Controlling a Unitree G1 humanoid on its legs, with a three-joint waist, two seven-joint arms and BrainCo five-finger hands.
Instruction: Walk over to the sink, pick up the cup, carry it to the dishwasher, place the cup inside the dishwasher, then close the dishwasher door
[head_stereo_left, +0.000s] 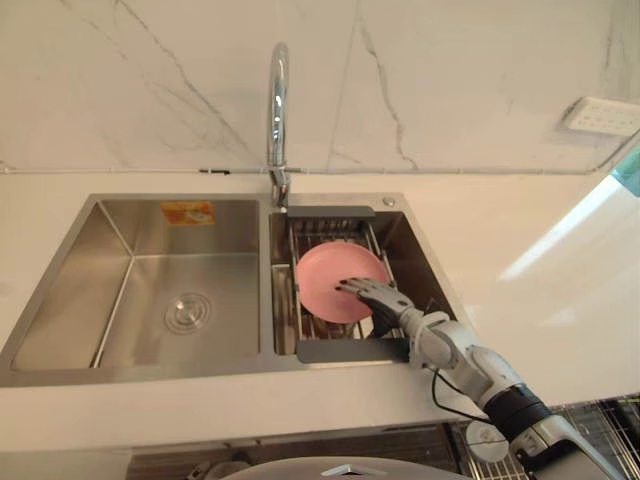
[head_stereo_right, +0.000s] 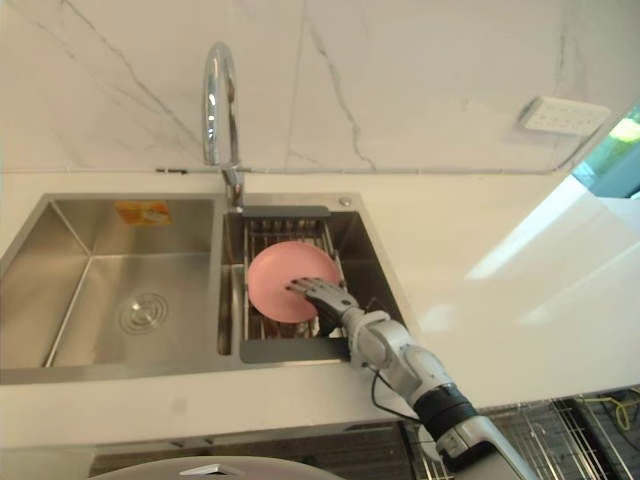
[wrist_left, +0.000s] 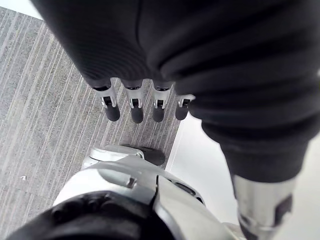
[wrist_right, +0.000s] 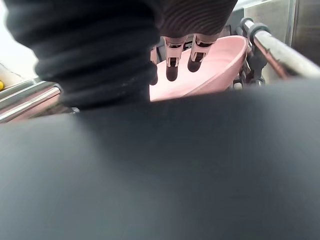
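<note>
Right hand (head_stereo_left: 385, 300) reaches down into the sink's right basin, its dark ribbed cover close to the wrist camera and its fingers (wrist_right: 171, 67) held nearly straight and close together, not curled round anything. The dark tips lie over the near part of a pink dish (head_stereo_left: 330, 275); whether they actually press on it or hang just above it I cannot tell. That dish is a shallow bowl-like thing rather than a cup. It is round, so it has no long axis to speak of, and its hollow side faces upward. It sits directly under and beyond the fingertips in a wire rack (head_stereo_left: 330, 213) that spans the right basin, with the rack's dark end bars one beyond the hand and one just under the wrist. A rail of the rack runs just beside the dish's rim on the side away from the thumb. Beyond the hand and to its left stands the curved chrome tap (head_stereo_left: 277, 100), and further left of the hand is the other basin of the sink (head_stereo_left: 130, 290). The pale surface (head_stereo_left: 520, 300) lies to the right of the hand, with a white wall socket (head_stereo_left: 600, 115) well beyond it. The left hand (wrist_left: 136, 107) hangs over grey carpeted floor (wrist_left: 45, 100), fingers straight and holding nothing.
</note>
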